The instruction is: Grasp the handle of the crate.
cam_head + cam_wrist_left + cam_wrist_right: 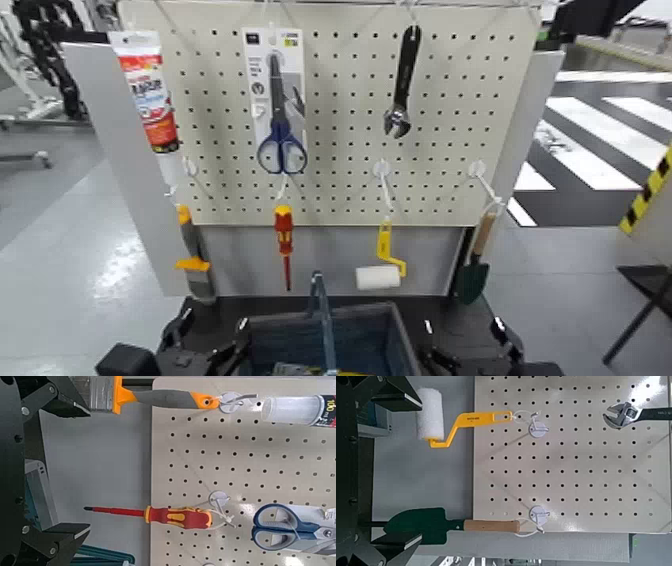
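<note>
We see the crate (330, 340) below the pegboard (340, 110), handle (322, 320) upright at centre, running front-to-back. Left gripper (63, 467) and right gripper (395, 467) both wide open, approx. equidistant either side.

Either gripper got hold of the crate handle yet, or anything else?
Nothing is held. The left gripper and right gripper are both open and empty, facing the pegboard. The handle stands untouched.

Dark blue-grey ribbed plastic crate (375, 335) with slim plastic handle (322, 310); matt cream perforated pegboard (340, 110); dark metal wrench (402, 82); wooden-handled green trowel (455, 525); fuzzy white paint roller (430, 417).
</note>
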{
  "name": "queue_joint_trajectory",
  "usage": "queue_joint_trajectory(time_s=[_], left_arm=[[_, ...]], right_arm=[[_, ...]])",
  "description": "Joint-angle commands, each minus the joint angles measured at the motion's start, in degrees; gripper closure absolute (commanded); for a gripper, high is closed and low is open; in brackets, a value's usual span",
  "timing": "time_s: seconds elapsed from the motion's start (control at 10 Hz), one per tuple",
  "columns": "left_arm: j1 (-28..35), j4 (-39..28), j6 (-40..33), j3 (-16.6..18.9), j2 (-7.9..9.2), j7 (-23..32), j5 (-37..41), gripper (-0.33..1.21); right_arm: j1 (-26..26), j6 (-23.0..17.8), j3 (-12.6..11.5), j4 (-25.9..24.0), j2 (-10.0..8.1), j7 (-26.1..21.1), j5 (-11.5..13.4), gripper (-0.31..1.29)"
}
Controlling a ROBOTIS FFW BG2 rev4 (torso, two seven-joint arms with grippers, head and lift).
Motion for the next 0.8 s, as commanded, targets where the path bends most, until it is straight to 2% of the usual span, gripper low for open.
queue_joint_trajectory(time_s=[0.1, 0.4, 0.8], left_arm=[[0.12, 0.08, -0.09, 0.37, -0.41, -0.01, 0.19, 0.26], [0.03, 0.08, -0.18, 0.37, -0.41, -0.18, 1.33, 0.26], [-0.93, -3.61, 3.96, -0.77, 0.99, -0.09, 6.34, 0.26]], right_arm=[[0.00, 0.00, 0.09, 0.09, 0.00, 0.00, -0.28, 0.15], [-0.09, 0.08, 0.09, 0.27, 0.00, 0.00, -0.54, 0.15], [-0.26, 0.26, 0.44, 0.70, 0.00, 0.09, -1.60, 0.15]])
